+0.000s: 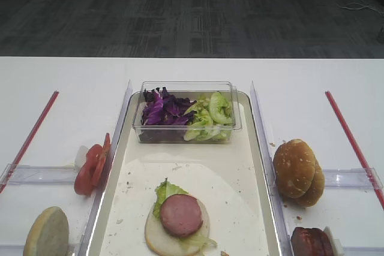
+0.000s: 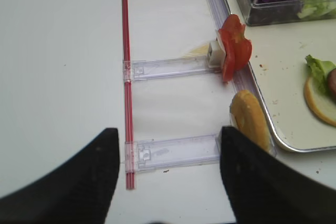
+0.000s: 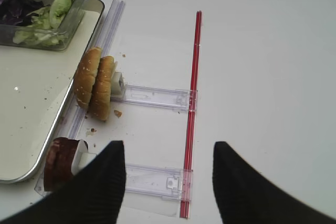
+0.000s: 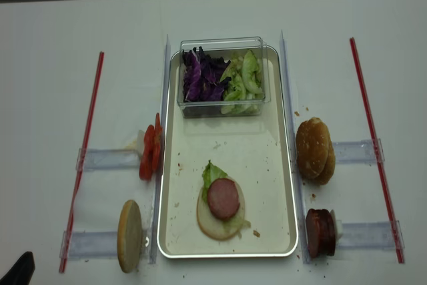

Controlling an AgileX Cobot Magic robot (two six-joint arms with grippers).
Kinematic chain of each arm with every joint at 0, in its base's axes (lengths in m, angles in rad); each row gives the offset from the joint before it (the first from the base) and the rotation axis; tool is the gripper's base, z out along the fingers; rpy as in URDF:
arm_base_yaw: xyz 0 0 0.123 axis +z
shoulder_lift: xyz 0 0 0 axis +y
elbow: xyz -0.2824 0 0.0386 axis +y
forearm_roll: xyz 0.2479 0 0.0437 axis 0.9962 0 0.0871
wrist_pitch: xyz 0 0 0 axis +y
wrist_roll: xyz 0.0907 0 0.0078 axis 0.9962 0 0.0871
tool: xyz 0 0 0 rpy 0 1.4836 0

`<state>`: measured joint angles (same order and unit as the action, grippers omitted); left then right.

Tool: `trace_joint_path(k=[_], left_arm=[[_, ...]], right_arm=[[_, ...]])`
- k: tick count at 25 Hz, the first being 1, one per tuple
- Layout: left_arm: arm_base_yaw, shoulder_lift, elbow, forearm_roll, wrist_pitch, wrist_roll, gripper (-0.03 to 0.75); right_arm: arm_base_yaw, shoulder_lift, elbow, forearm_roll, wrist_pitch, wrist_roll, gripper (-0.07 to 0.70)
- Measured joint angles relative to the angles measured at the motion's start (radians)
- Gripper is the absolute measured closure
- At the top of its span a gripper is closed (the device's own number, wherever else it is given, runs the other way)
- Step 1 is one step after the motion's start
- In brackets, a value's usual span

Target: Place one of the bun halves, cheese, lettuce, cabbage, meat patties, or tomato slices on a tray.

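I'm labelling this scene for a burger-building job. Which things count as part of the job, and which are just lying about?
Job: tray; stacked bun half, lettuce, meat patty; spare bun halves; tomato slices; meat patties; cabbage.
Lying about: clear tub; red strips; clear holders.

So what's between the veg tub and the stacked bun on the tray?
Only bare tray liner with crumbs, between the tub and the bun, seen in both high views.

Non-task items on the white desk (image 1: 72,76)

Clear plastic tub (image 1: 186,88) stands at the far end. Two red strips (image 4: 85,151) (image 4: 373,145) lie lengthwise, one per side, crossed by clear plastic holders (image 3: 157,98) (image 2: 168,67). Crumbs (image 3: 117,113) lie scattered. Dark carpet floor (image 1: 192,10) lies beyond.
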<state>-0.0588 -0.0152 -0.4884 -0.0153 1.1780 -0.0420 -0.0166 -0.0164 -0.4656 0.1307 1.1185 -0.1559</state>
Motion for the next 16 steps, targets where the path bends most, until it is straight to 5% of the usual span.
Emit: trace_joint_path(k=[16], left_arm=[[0.000, 0.000, 0.000, 0.000, 0.000, 0.000, 0.288]], right_arm=[[0.000, 0.000, 0.000, -0.002, 0.000, 0.000, 0.244]])
